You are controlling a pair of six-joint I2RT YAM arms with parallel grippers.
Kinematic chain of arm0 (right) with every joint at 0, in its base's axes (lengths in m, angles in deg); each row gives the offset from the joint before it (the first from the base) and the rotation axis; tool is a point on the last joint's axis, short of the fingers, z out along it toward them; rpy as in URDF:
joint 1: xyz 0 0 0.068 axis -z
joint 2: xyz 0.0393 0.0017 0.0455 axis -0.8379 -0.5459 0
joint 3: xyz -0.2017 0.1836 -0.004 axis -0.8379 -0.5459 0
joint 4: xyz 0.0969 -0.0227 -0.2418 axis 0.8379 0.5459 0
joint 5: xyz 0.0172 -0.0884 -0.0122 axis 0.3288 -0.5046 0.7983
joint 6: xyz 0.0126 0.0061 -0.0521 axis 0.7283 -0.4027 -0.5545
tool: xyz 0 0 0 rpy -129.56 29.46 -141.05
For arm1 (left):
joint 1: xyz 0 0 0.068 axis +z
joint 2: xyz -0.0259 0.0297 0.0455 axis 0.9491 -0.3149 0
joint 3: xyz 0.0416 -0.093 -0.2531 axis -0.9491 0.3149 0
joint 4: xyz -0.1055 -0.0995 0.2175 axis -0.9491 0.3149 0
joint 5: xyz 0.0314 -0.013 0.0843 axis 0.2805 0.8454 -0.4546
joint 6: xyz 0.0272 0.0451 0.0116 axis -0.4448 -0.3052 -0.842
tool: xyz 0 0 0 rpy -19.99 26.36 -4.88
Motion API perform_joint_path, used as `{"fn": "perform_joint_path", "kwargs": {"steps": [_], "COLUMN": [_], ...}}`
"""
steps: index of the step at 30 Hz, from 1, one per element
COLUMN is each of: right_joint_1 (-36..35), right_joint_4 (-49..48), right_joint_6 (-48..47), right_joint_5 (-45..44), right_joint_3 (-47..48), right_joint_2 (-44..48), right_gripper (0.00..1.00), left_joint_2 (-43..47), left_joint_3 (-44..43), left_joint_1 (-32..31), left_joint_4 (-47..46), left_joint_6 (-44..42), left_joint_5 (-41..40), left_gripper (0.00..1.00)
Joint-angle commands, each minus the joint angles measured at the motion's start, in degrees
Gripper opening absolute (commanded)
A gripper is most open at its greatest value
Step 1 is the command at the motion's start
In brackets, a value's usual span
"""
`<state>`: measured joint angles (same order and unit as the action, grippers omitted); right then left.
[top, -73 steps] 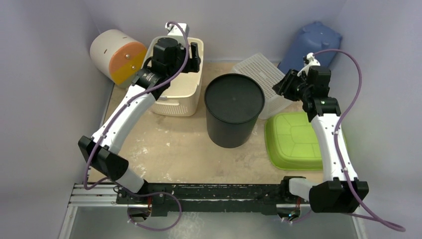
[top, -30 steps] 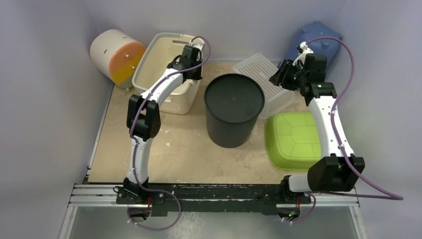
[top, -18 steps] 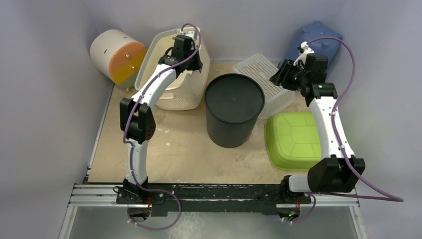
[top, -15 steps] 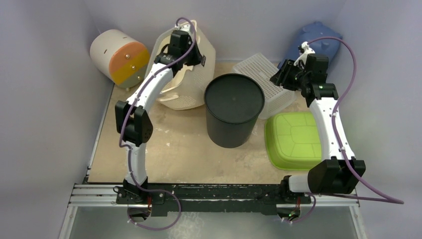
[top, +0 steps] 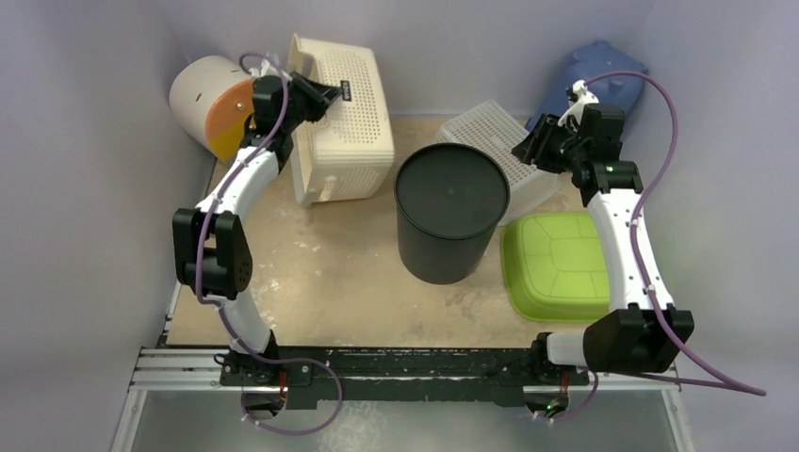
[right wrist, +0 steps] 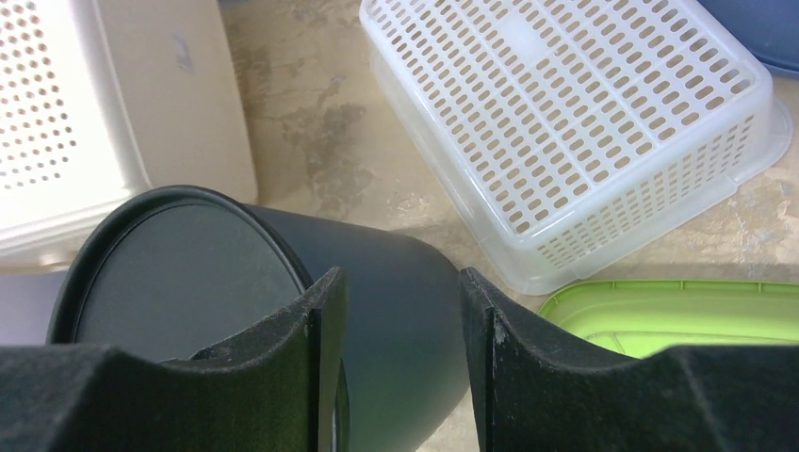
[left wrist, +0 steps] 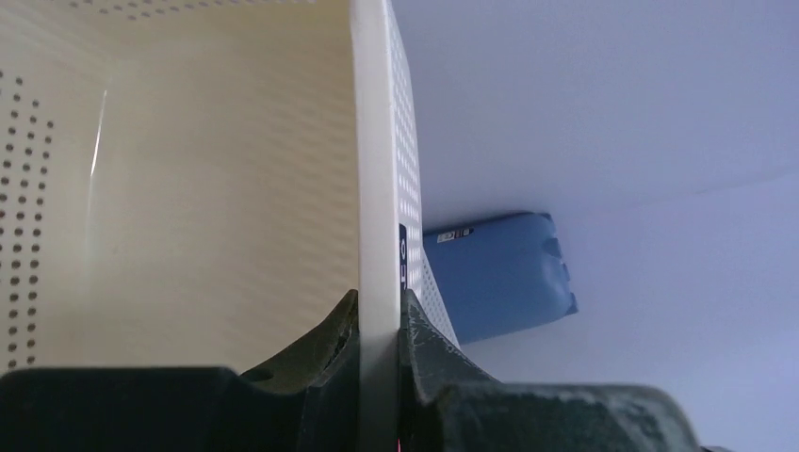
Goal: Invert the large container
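Cream perforated basket (top: 341, 118) is tipped on its side left of the black bin (top: 450, 212), left claw (left wrist: 379, 309) clamped on its wall; right claw (right wrist: 400, 282) part open right of the bin.

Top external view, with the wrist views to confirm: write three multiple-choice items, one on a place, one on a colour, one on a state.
1. Where is the green tub relative to the black bin?
A. On its right
B. On its left
C. Behind it

2. What colour is the corner container at the far right?
A. Red
B. Blue
C. Yellow

3. What is the left gripper doing?
A. Hanging open
B. Shut on the wall of the cream basket
C. Shut on nothing

Key:
1 A, the tub lies beside the bin on the right arm's side.
2 B, it shows blue in the top and left wrist views.
3 B, the left wrist view shows both fingers pressed against the wall.
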<state>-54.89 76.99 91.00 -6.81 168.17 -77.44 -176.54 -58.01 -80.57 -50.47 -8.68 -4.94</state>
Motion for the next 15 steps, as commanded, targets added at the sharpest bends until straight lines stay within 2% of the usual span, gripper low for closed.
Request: {"fn": "perform_joint_path", "kwargs": {"steps": [1, 8, 10, 13, 15], "right_joint_1": [0.3, 0.3, 0.3, 0.3, 0.4], "right_joint_4": [-0.4, -0.4, -0.4, -0.5, -0.8], "right_joint_6": [-0.2, -0.8, -1.1, -1.1, -1.0], "right_joint_5": [1.0, 1.0, 0.9, 0.9, 1.0], "right_joint_3": [-0.5, -0.6, -0.4, -0.6, -1.0], "right_joint_2": [2.7, 2.3, 2.0, 1.8, 1.8], "right_gripper": [0.50, 0.50, 0.50, 0.50, 0.50], "left_joint_2": [1.8, 0.5, 0.7, 1.9, 3.0], "left_joint_3": [8.1, 11.1, 11.1, 11.6, 12.2], "left_joint_1": [3.9, 6.2, 6.6, 7.3, 7.9], "left_joint_4": [-25.8, -30.6, -26.6, -15.1, -8.3], "left_joint_6": [16.7, 21.4, 19.2, 13.7, 9.6], "left_joint_5": [4.0, 6.1, 6.4, 4.9, 3.6], "left_gripper": [0.00, 0.00, 0.00, 0.00, 0.14]}}
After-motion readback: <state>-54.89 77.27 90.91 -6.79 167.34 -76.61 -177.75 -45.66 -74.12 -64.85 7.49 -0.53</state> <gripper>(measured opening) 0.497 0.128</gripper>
